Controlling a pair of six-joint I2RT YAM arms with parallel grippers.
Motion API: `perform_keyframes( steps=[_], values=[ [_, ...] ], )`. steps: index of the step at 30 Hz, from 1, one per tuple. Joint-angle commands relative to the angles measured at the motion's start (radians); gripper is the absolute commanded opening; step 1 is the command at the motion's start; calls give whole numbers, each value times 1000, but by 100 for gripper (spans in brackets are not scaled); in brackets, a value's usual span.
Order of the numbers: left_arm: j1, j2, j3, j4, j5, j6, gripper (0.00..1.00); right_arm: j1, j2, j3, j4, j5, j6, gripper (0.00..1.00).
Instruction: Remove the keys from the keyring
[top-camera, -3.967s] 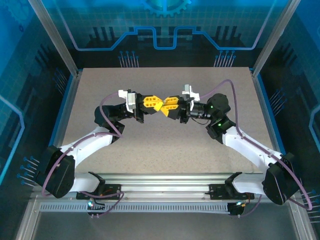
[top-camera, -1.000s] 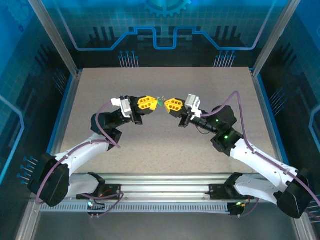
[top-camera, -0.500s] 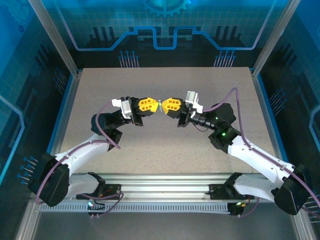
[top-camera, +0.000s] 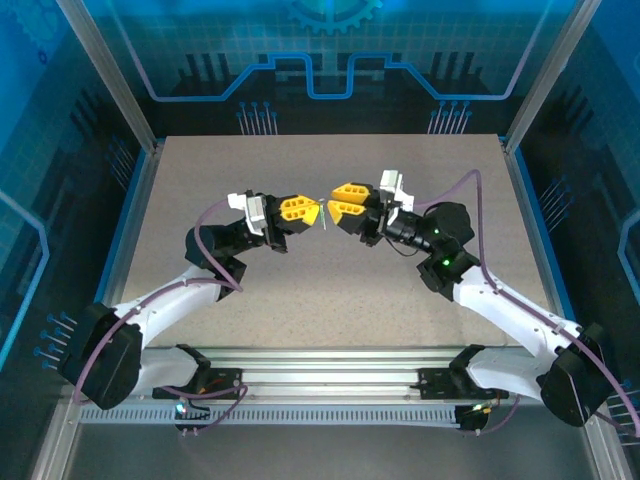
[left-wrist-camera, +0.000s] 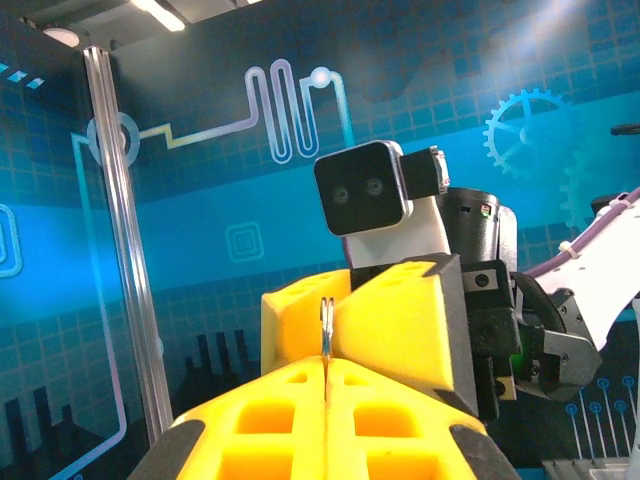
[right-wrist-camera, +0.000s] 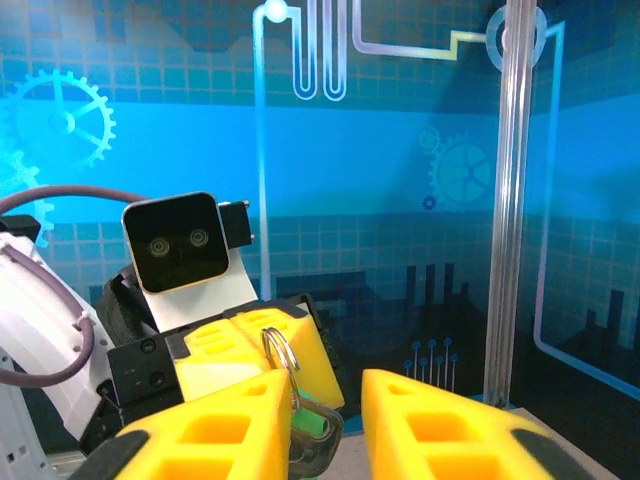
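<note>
The keyring shows as a thin grey metal split ring (right-wrist-camera: 279, 349) with a bright-green tag (right-wrist-camera: 316, 424) and a dark piece hanging under it. I cannot make out a separate key shank. My left gripper (left-wrist-camera: 326, 376) is shut on the ring (left-wrist-camera: 326, 322), which sticks up edge-on from its fingertips. In the top view the left gripper (top-camera: 316, 210) holds the ring (top-camera: 323, 214) above the table's middle. My right gripper (right-wrist-camera: 330, 400) is open, its yellow fingertips just short of the hanging tag, not gripping it. From above, the right gripper (top-camera: 333, 199) faces the left one closely.
Both arms reach inward over the speckled grey table (top-camera: 330, 290). Blue printed walls and aluminium posts (top-camera: 110, 80) enclose the table. The right arm's purple cable (top-camera: 470, 180) loops behind its wrist.
The right gripper, whose fingertips met the left gripper's tips at the ring half a second ago, has opened and risen slightly. The left gripper keeps hold of the ring.
</note>
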Motion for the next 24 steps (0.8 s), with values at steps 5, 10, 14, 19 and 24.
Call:
perform_keyframes(
  steps=[5,10,14,19,24],
  values=[
    [-5,6,13,35,20,-42,0,-26,-1,12,40,-80,55,25],
    [-6,8,13,34,23,-50,0,-24,21,25,66,-130,85,26],
    [-6,6,9,34,26,-54,0,-21,33,42,58,-139,79,20],
    [-6,11,13,34,42,-67,0,-18,41,43,72,-146,87,15],
    [-8,18,14,35,44,-77,0,-17,46,75,60,-150,82,13]
  ],
)
